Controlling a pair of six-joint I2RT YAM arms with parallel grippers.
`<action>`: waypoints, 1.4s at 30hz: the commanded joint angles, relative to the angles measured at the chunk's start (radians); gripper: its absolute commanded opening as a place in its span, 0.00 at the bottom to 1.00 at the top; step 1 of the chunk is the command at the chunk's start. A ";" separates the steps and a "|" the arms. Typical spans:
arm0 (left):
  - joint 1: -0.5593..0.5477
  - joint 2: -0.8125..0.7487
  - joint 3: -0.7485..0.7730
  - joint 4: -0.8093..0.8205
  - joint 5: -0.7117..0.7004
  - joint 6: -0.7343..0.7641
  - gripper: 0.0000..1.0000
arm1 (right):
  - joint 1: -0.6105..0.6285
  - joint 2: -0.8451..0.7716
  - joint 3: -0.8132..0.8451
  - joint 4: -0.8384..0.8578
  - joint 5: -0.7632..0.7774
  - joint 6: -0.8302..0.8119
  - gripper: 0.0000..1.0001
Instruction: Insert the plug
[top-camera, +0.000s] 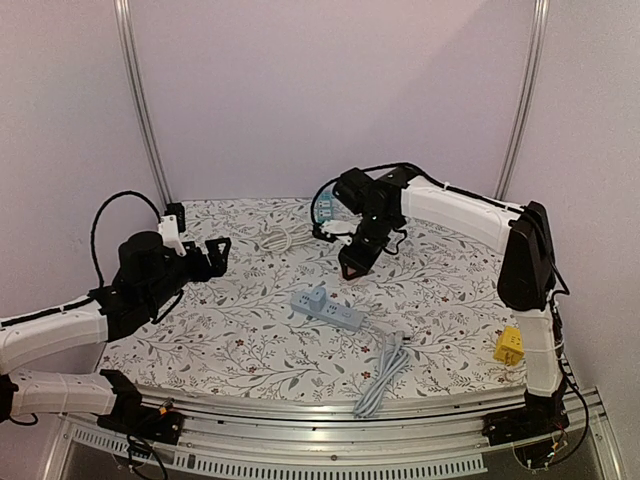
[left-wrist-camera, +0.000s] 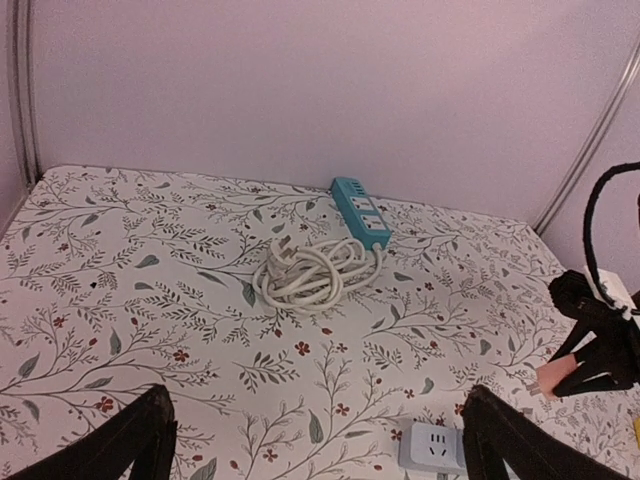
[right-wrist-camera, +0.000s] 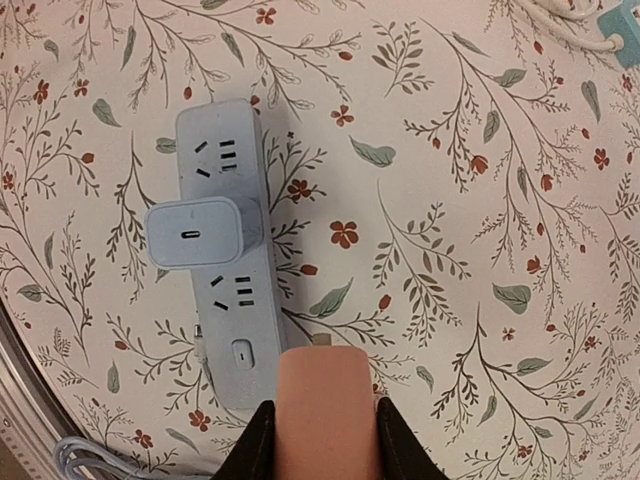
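Note:
My right gripper (right-wrist-camera: 327, 432) is shut on a salmon-pink plug (right-wrist-camera: 327, 405), and a metal prong (right-wrist-camera: 322, 341) shows at the plug's front end. The plug hangs above the table, just right of the near end of a pale blue power strip (right-wrist-camera: 225, 250). A pale blue charger (right-wrist-camera: 200, 232) sits in the strip's middle socket. In the top view the right gripper (top-camera: 355, 262) hovers a little behind the strip (top-camera: 327, 310). My left gripper (top-camera: 215, 255) is open and holds nothing. Its fingers (left-wrist-camera: 140, 440) frame bare table, with one corner of the strip (left-wrist-camera: 430, 445) between them.
A teal power strip (left-wrist-camera: 360, 212) and a coiled white cable (left-wrist-camera: 315, 270) lie near the back wall. The pale strip's grey cord (top-camera: 385, 375) trails to the front edge. A yellow object (top-camera: 509, 345) sits by the right arm's base.

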 joint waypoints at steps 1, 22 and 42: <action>0.015 -0.017 -0.013 -0.008 -0.004 0.007 0.99 | 0.049 0.044 0.029 -0.018 -0.026 -0.001 0.00; 0.015 -0.022 -0.016 -0.008 -0.003 0.004 0.99 | 0.086 0.135 0.032 -0.024 -0.030 0.016 0.00; 0.015 -0.015 -0.016 -0.004 -0.009 0.006 0.99 | 0.086 0.163 0.044 -0.001 -0.022 0.000 0.00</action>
